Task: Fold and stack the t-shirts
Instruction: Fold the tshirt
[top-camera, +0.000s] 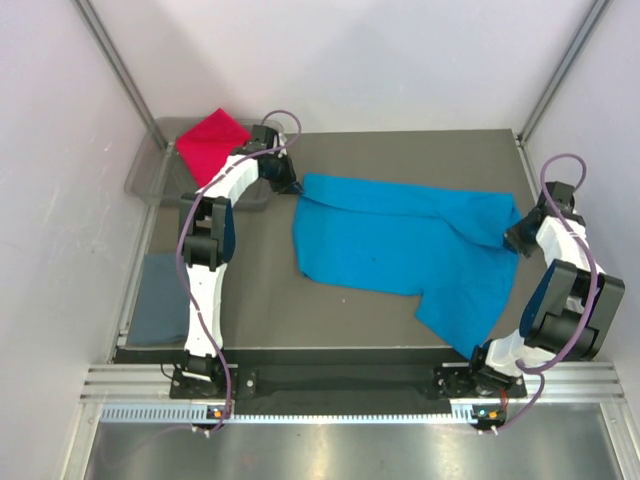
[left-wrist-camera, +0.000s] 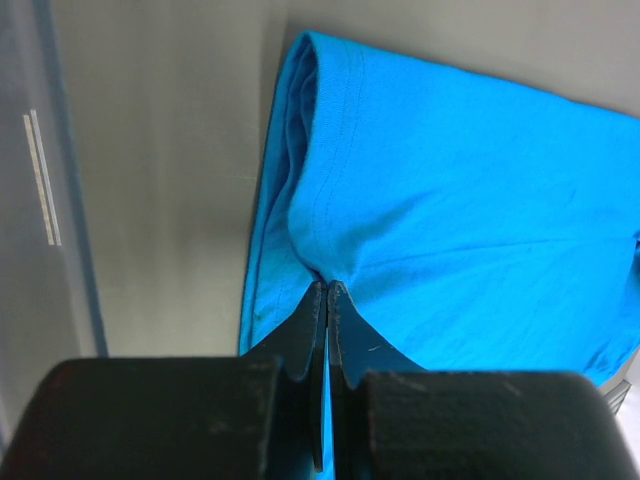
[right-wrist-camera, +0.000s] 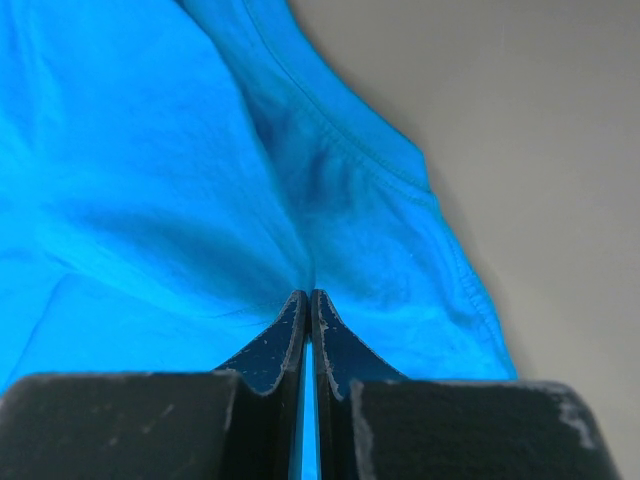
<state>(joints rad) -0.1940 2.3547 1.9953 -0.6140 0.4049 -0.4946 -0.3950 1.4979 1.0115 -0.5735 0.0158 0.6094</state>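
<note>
The turquoise shirt lies spread mid-table. Both claws are pinched tight on its cloth, the left gripper at its ten o'clock corner and the right gripper at three o'clock, likely so they can lift and fold it together. The red shirt sits in the tray at eleven, the slate shirt at eight.

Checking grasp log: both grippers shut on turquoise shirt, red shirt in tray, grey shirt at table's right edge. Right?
No: top view shows the grey shirt at the left edge. The left gripper and right gripper are shut on the turquoise shirt, red shirt in the tray.
</note>
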